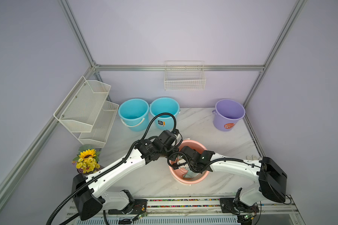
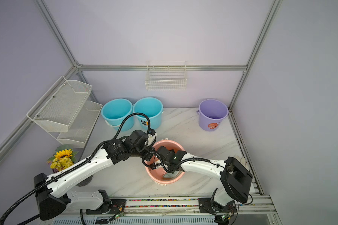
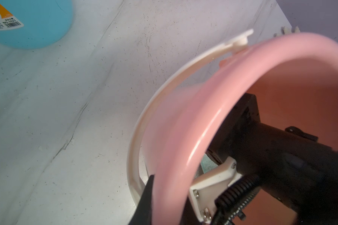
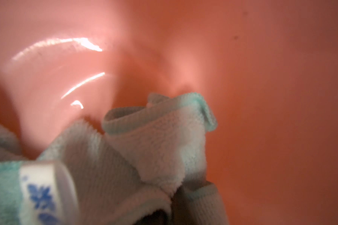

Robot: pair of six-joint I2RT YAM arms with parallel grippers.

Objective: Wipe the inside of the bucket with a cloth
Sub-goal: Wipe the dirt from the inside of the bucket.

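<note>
Top views, both, entered left to right as I read them from my station. Item: mesh rack [image 1: 86, 109] on the left wall and sunflower bouquet [image 1: 87, 159] at the left edge of the desk [image 1: 203, 126], well apart from the work; decoration, I judge. Item: first blue bucket [image 1: 133, 114] and second blue bucket [image 1: 164, 111], side by side at the back, parked away from the wiping. Item: wire basket [image 1: 184, 78], hung on the rear wall. Item: left claw [image 3: 154, 196], pinching the left rim of the pink bucket [image 1: 195, 181]. The left wrist view shows one finger outside the wall, its mate hidden behind the rim. I take this grip as a brace, so the bucket cannot slide or turn under rubbing. The bucket's white handle [image 3: 139, 148] lies folded down outside, clear of the opening. Item: right claw [image 1: 191, 170], reached down inside the bucket and pressed together on the cloth [image 4: 154, 148]. The right wrist view shows the mint terry bunched against the pink inner wall, white tag [image 4: 47, 187] alongside, and the fingers themselves buried in folds. Bunching makes a pad to scrub with, I reckon. Item: purple bucket [image 1: 229, 115], right rear corner, idle. Item: white glove [image 1: 252, 156] at the right edge, not the wiping cloth.
</note>
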